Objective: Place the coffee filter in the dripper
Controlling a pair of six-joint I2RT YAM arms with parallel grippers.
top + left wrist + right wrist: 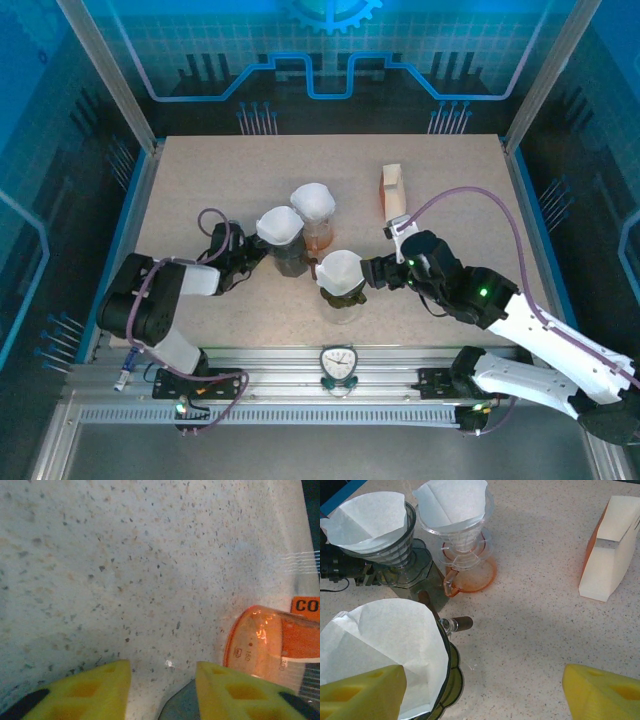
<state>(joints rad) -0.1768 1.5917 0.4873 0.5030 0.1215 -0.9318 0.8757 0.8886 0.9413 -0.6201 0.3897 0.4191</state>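
Three drippers stand on the bench [200,180], each already lined in white. Task's coffee filter [385,640] seated in the near dripper [341,290], cone open upward, one folded edge standing proud of the rim. Right hand [480,690] spread wide just beside the near dripper, holding nothing. One yellow finger [360,692] at the filter's outer edge, touching or merely in front of it: cannot tell. Left hand [248,258] low and to the left of the near dripper, fingers [75,690] parted a moderate way. Something dark grey low between them, with no sure contact.

Judged as nearly done, with only a clean retreat to make.

Main risk: a finger snagging the paper lip on withdrawal and dragging the filter askew or out, light paper being apt to follow any brush. Second risk: a knock to the near dripper itself, perched tall and likely to rock or tip toward the grey dripper [283,240] and the clear dripper [315,220] crowded just beyond it.

Open room: bare bench to the right of the near dripper, out to the filter box [393,190] well apart from it. Bare also toward the arm bases. Tight behind and to the left. Safest exit probably back along the right arm's own line, straight away from the near dripper.
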